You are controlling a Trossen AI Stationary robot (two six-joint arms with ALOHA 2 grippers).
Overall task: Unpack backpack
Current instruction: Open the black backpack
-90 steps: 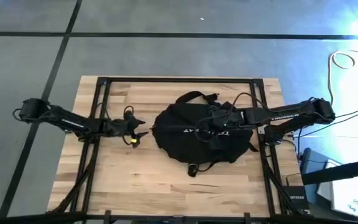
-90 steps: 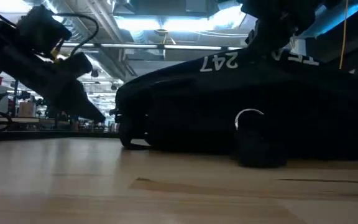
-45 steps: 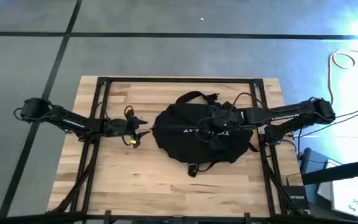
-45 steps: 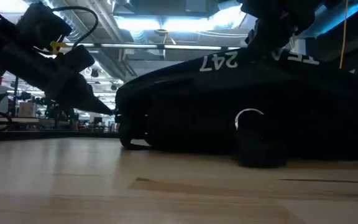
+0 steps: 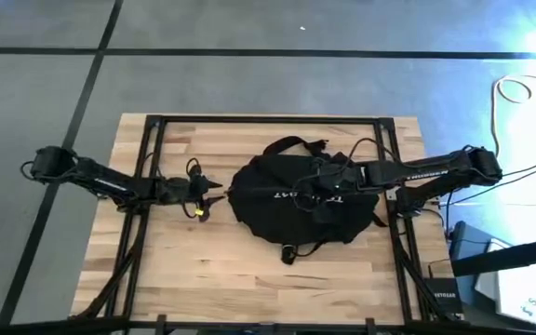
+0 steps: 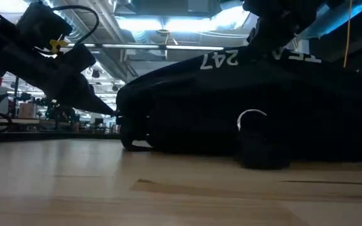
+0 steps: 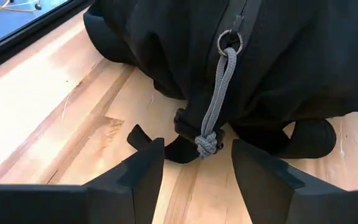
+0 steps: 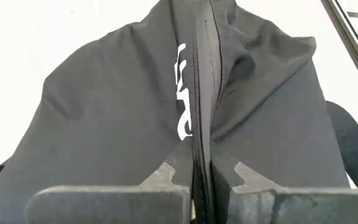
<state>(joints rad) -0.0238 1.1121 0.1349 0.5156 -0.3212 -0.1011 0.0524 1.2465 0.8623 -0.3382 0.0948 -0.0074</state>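
Pinching a fold of the backpack [image 5: 291, 200] mid-table in my right gripper [image 8: 202, 177], I held my left gripper [image 7: 191, 163] spread around the grey zipper cord [image 7: 219, 99]; closing off-centre could miss the knot.

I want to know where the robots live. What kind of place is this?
Probably a big workshop or lab. The low view shows bare ceiling pipes and strip lights; from above, a wooden table stands on a grey taped floor with loose cables.
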